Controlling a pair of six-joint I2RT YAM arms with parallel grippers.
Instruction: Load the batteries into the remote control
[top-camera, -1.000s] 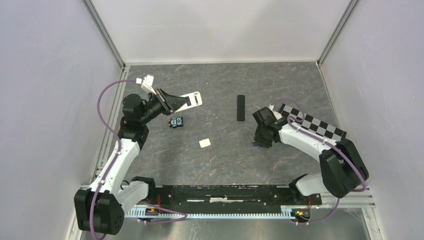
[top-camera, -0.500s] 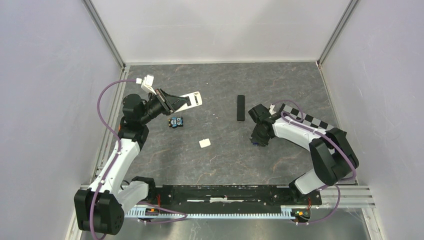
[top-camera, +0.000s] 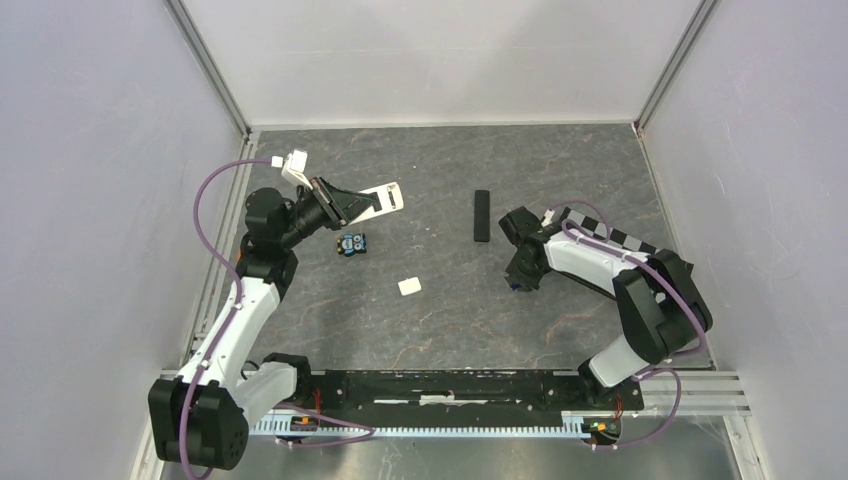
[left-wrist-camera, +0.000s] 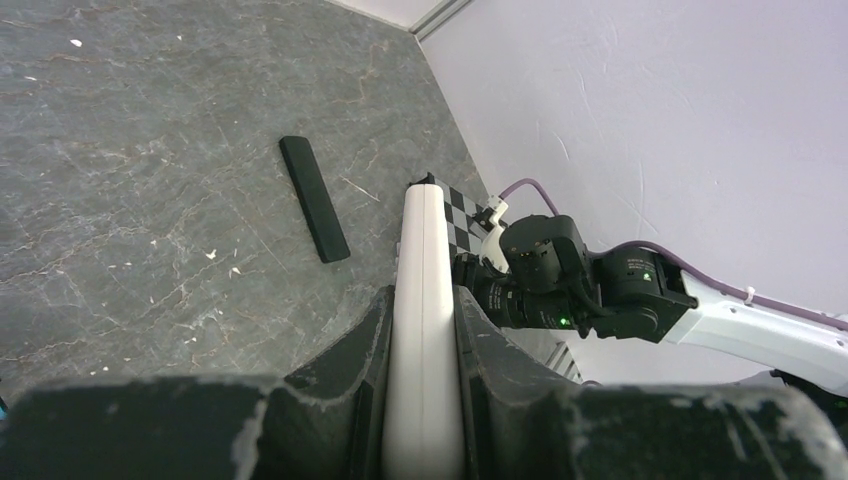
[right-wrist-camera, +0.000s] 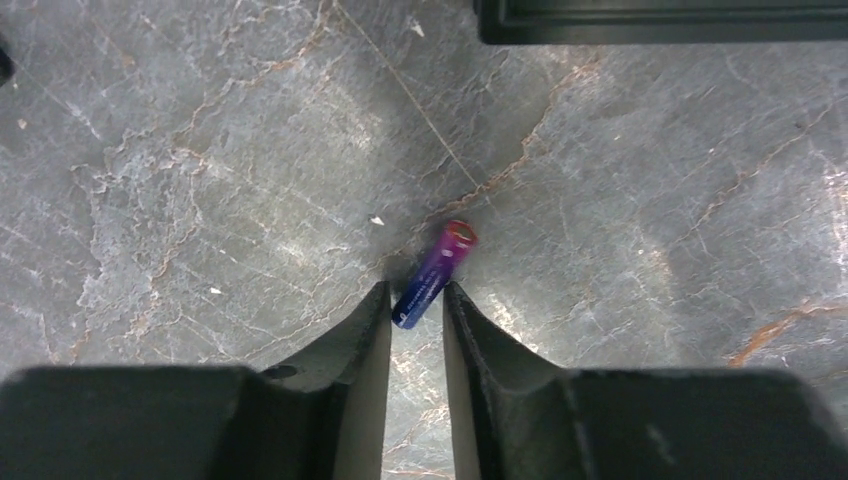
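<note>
My left gripper (top-camera: 348, 206) is raised at the left. It is shut on the white remote control (top-camera: 380, 199), which the left wrist view shows edge-on (left-wrist-camera: 424, 250) between the fingers. My right gripper (top-camera: 516, 284) is down at the table right of centre. In the right wrist view its jaws (right-wrist-camera: 415, 298) are closed to a narrow gap on the near end of a purple-blue battery (right-wrist-camera: 436, 270). The battery lies tilted and sticks out ahead of the fingertips. A small blue owl-shaped figure lies below the white remote.
A black remote (top-camera: 482, 215) lies just beyond my right gripper; it also shows in the left wrist view (left-wrist-camera: 314, 198). A small white cover piece (top-camera: 409, 286) lies near the middle. A checkerboard strip (top-camera: 625, 247) lies under my right arm. Walls enclose the table.
My right arm has swung its elbow in and turned its wrist; the gripper has shifted slightly left over the same spot. The left arm and white remote have not moved.
</note>
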